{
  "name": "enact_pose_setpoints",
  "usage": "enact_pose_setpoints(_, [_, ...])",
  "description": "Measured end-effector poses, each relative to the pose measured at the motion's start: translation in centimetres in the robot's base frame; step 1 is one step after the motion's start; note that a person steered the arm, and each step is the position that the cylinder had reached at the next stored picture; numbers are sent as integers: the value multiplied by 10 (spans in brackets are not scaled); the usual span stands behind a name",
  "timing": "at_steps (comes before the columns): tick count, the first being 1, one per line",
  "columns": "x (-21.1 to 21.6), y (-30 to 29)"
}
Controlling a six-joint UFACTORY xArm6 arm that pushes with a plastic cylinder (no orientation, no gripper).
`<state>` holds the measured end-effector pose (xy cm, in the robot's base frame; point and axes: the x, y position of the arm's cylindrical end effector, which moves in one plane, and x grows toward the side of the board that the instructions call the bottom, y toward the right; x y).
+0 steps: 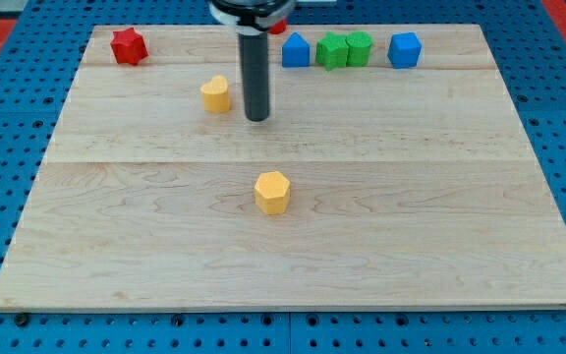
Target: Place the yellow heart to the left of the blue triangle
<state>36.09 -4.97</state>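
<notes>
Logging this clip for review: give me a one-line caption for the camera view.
Dark rod's tip rests just right of the yellow heart block on the wooden board, the blue triangle block farther up-right.

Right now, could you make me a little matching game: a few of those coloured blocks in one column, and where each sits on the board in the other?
Column one:
1. red star
2. yellow hexagon
3. yellow heart
4. blue cube

Column two:
A. just to the view's left of my tip
B. top row, furthest to the view's right
C. top corner at the view's left
D. alone near the board's middle

Pairs: 1-C, 2-D, 3-A, 4-B
</notes>
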Motion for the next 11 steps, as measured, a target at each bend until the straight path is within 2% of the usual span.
enact_pose_setpoints(1, [-38, -31])
enact_pose_setpoints(3, [-8, -77])
enact_pose_setpoints(4, [-33, -109])
enact_pose_setpoints(5, [-61, -111])
enact_pose_setpoints(7, [-89, -107])
enact_pose_setpoints(9, [-99, -53])
enact_pose_setpoints(11, [-102, -24])
